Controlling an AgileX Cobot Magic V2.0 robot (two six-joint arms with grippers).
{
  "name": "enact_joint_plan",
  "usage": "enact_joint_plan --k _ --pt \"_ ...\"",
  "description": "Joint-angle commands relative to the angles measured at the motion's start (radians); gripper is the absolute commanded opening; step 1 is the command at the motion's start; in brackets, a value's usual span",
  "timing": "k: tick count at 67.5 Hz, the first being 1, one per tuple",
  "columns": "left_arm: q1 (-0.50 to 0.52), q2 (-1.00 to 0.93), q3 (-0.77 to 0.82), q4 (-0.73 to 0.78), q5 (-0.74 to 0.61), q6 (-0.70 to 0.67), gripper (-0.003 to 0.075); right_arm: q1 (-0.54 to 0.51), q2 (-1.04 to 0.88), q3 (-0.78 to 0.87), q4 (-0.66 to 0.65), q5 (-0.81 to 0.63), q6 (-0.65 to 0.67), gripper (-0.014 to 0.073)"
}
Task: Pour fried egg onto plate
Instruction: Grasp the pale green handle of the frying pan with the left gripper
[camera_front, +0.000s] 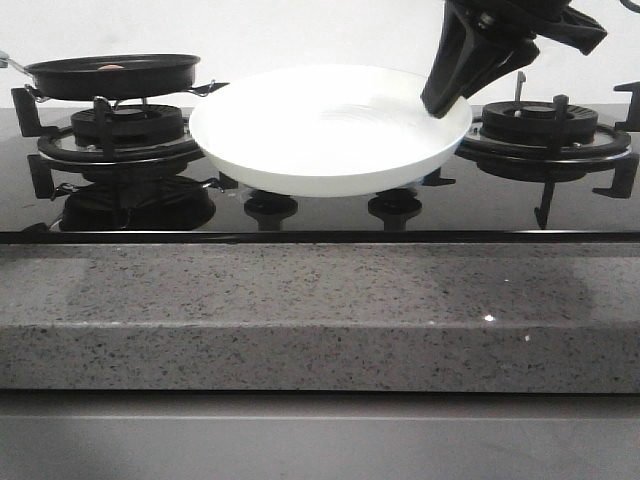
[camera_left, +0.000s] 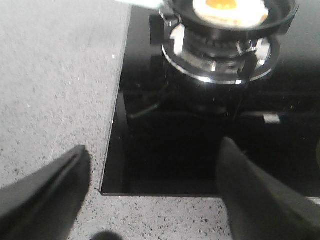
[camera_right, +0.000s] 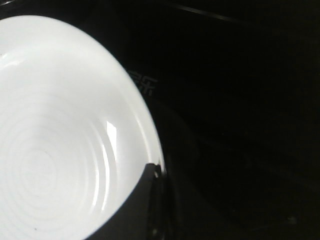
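We find the right end effector (camera_front: 447, 100) clamped on the plate's (camera_front: 320, 135) rim, holding it above the hob. Left end effector (camera_left: 150, 195) spread wide. Egg (camera_left: 227, 10) lies in the pan (camera_front: 112, 75), left of the plate.

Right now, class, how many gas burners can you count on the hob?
2: the left burner under the frying pan, the right burner behind the plate; others may be hidden.

Low frontal view; wrist views close above stove (camera_front: 330, 215).
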Motion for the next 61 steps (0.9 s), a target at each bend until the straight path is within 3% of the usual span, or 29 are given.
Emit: enact_joint_plan --k 1,11,22,34,43,61 --pt "-0.005 0.087 -0.11 0.002 0.01 -0.002 0.0572 -0.005 -0.05 -0.025 0.028 -0.044 -0.003 -0.0069" --pt "0.023 0.234 -0.254 0.011 0.117 -0.002 0.0571 -0.005 -0.05 -0.025 0.028 -0.044 -0.003 -0.0069" --pt "0.161 0.391 -0.421 -0.051 0.232 0.047 0.0565 -0.005 -0.05 -0.025 0.028 -0.044 -0.003 -0.0069" --pt "0.354 0.546 -0.586 -0.431 0.323 0.307 0.0565 -0.005 -0.05 -0.025 0.028 -0.044 -0.003 -0.0069" --pt "0.444 0.648 -0.675 -0.703 0.366 0.443 0.0565 -0.005 -0.05 -0.025 0.028 -0.044 -0.003 -0.0069" --pt "0.451 0.846 -0.782 -1.046 0.379 0.531 0.0565 -0.005 -0.05 -0.025 0.028 -0.044 -0.003 -0.0069"
